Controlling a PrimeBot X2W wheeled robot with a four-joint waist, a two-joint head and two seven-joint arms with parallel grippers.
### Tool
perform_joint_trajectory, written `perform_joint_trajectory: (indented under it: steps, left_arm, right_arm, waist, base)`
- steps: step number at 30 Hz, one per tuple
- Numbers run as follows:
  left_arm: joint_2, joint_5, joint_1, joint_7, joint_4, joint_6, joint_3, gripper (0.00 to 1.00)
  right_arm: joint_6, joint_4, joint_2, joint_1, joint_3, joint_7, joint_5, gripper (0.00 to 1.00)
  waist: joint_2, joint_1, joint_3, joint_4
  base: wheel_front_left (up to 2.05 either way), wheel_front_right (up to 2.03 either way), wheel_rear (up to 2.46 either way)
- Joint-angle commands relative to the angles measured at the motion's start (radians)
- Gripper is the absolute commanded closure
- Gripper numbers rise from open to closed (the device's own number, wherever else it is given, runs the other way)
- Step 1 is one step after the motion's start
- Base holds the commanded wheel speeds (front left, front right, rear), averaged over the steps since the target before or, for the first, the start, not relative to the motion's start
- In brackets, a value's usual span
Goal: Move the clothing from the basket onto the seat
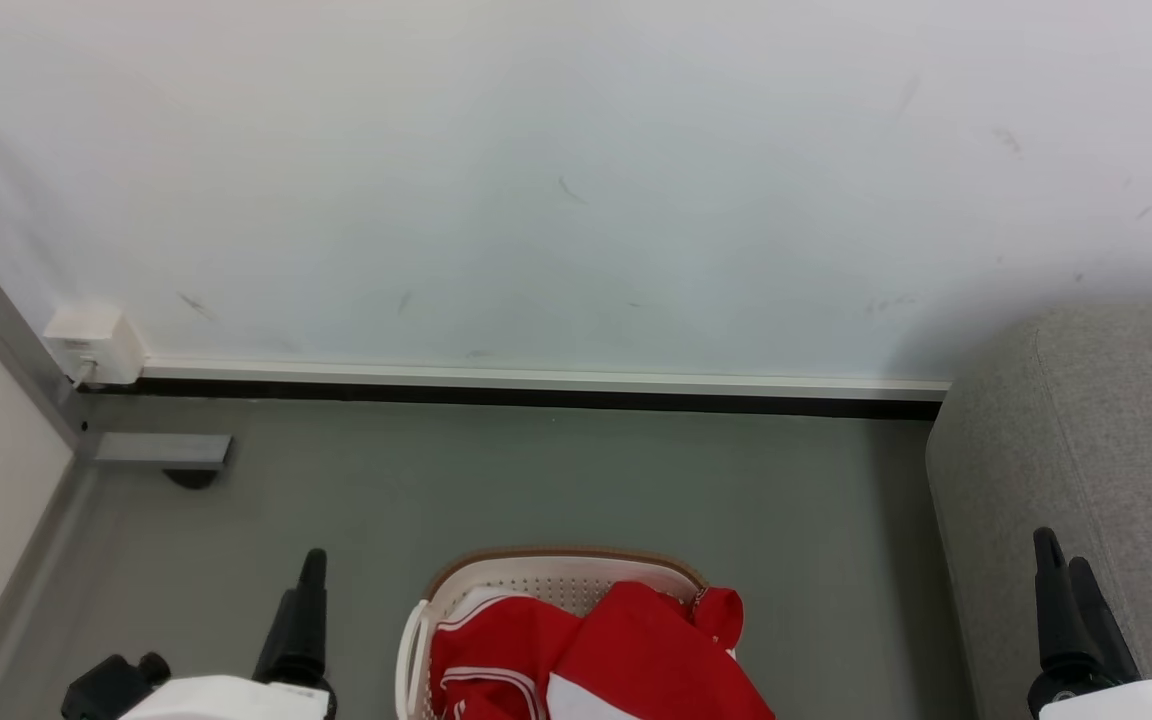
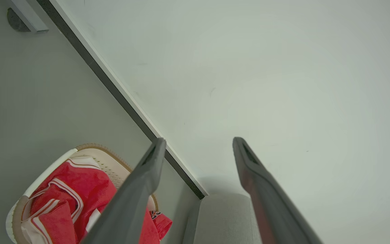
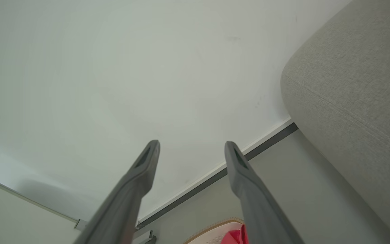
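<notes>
The clothing (image 1: 636, 650) is a bright red, soft garment with thin white stripes and white panels, bunched in loose folds. It lies inside the basket (image 1: 556, 555), and one red corner hangs over the rim on the robot's right. In the left wrist view a small dark emblem (image 2: 154, 214) shows on that corner, too small to read.

The basket is cream-white plastic with small round perforations, a woven-looking brown rim band and a looped side handle. It stands on the smooth grey floor (image 1: 536, 480), beside the seat (image 1: 1116, 450), a light grey sofa in coarse fabric with a rounded edge. A scuffed white wall (image 1: 576, 180) with a pale skirting strip (image 1: 536, 378) lies beyond.

The left tool (image 2: 199, 141) is released, its dark tapered fingers spread in the air to the left of the basket. The right tool (image 3: 192, 145) is likewise released, fingers apart, next to the seat.
</notes>
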Motion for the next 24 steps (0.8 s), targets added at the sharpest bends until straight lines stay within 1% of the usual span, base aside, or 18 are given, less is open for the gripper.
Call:
perform_joint_trajectory:
  steps: [1,2,3,4,8,9,12,18,24]
  left_arm:
    - [0.008,0.079,-0.012,-0.016,-0.018,0.007,-0.004,0.00]
    - [0.008,0.103,-0.011,-0.020,-0.019,0.010,-0.005,0.00]
    - [0.008,0.103,-0.011,-0.020,-0.019,0.010,-0.005,0.00]
    - [0.009,0.253,-0.004,-0.039,-0.025,0.024,-0.016,0.00]
    - [0.009,0.273,-0.002,-0.043,-0.024,0.025,-0.017,0.00]
    - [0.009,0.309,0.001,-0.049,-0.021,0.030,-0.019,0.00]
    - [0.009,0.356,0.004,-0.059,-0.018,0.035,-0.021,0.00]
    - [0.012,0.448,0.005,-0.078,-0.014,0.047,-0.024,0.00]
    - [0.017,0.536,0.010,-0.094,-0.015,0.069,-0.029,0.00]
  right_arm:
    - [-0.001,-0.023,-0.012,-0.004,0.006,-0.015,-0.058,0.00]
    - [-0.001,-0.025,-0.013,-0.003,0.007,-0.020,-0.076,0.00]
    - [-0.001,-0.025,-0.013,-0.003,0.007,-0.020,-0.076,0.00]
    - [-0.001,-0.026,-0.020,0.002,0.023,-0.039,-0.193,0.00]
    - [-0.001,-0.023,-0.021,0.002,0.025,-0.043,-0.211,0.00]
    - [-0.001,-0.016,-0.022,0.004,0.028,-0.049,-0.245,0.00]
    - [-0.001,-0.005,-0.023,0.004,0.034,-0.058,-0.290,0.00]
    - [-0.001,0.006,-0.026,0.006,0.043,-0.077,-0.369,0.00]
    - [-0.001,0.014,-0.026,0.009,0.049,-0.094,-0.437,0.00]
  waist:
    - [-0.0001,0.0000,0.000,0.001]
    - [-0.0001,0.0000,0.000,0.001]
    - [-0.0001,0.0000,0.000,0.001]
    - [-0.0001,0.0000,-0.001,0.005]
    - [-0.0001,0.0000,-0.001,0.005]
    - [-0.0001,0.0000,-0.002,0.006]
    - [-0.0001,0.0000,-0.002,0.008]
    - [-0.0001,0.0000,-0.004,0.011]
    - [-0.0001,0.0000,-0.007,0.014]
  base:
    - [0.00,0.00,0.00]
    - [0.00,0.00,0.00]
    - [0.00,0.00,0.00]
    - [0.00,0.00,0.00]
    - [0.00,0.00,0.00]
    - [0.00,0.00,0.00]
    - [0.00,0.00,0.00]
    - [0.00,0.00,0.00]
    - [0.00,0.00,0.00]
